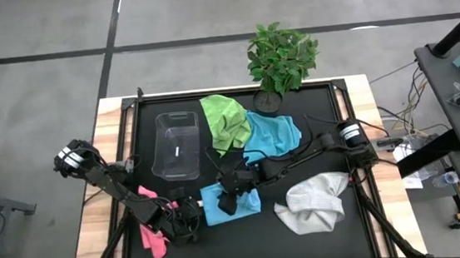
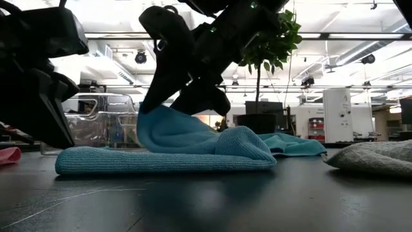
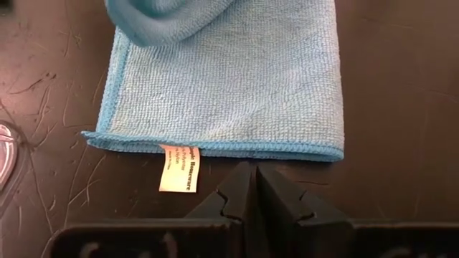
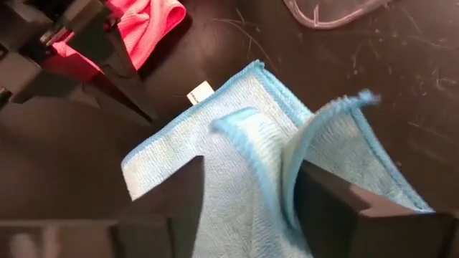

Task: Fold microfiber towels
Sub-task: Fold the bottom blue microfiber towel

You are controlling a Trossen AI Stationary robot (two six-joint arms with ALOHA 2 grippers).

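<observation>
A light blue towel (image 1: 241, 205) lies flat near the table's front middle, one part of it raised in a rumpled fold (image 2: 187, 132). My right gripper (image 4: 247, 179) reaches in from the right and is open, a finger on each side of that fold. My left gripper (image 3: 252, 172) is shut and points down at the table right beside the towel's left hem, next to the white label (image 3: 179, 169). A pink towel (image 1: 152, 238) lies under my left arm. The green (image 1: 224, 119), second blue (image 1: 274, 133) and grey-white (image 1: 312, 205) towels lie crumpled. My left gripper's shut fingertips stand at the towel's hem (image 3: 252, 152), slanting down; I cannot tell whether they touch it. My right gripper is open around the raised fold, slanting down from the table's right. One flap (image 4: 292, 168) stands against a finger's inner side (image 4: 337, 208), not pinched.
A clear plastic bin (image 1: 177, 146) stands behind the left gripper. A potted plant (image 1: 280, 58) stands at the far edge. The crumpled towels fill the far middle and the right front of the black mat.
</observation>
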